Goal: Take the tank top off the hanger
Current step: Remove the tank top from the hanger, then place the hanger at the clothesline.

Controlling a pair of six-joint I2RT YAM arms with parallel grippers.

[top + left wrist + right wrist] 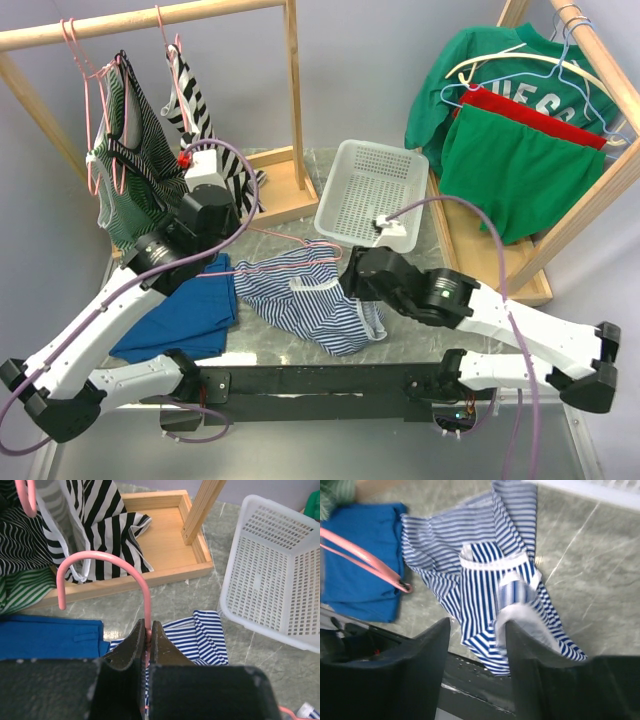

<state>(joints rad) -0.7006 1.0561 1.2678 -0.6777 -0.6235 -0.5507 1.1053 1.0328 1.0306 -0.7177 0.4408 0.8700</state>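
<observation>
A blue-and-white striped tank top (310, 305) (485, 575) lies crumpled on the table between the two arms. My left gripper (207, 263) (148, 630) is shut on the neck of the pink wire hanger (145, 587), just under its hook. The hanger's wire (290, 243) reaches right over the top's upper edge, and its end (402, 585) shows beside the cloth. I cannot tell whether any strap still hangs on it. My right gripper (350, 285) (477, 625) is open just above the top, with a blurred white-hemmed fold resting against its right finger (530, 645).
A folded blue cloth (185, 310) lies left of the top. A white mesh basket (375, 180) stands behind it. The left wooden rack (290, 100) holds striped garments on pink hangers. The right rack (590, 200) carries green and red clothes.
</observation>
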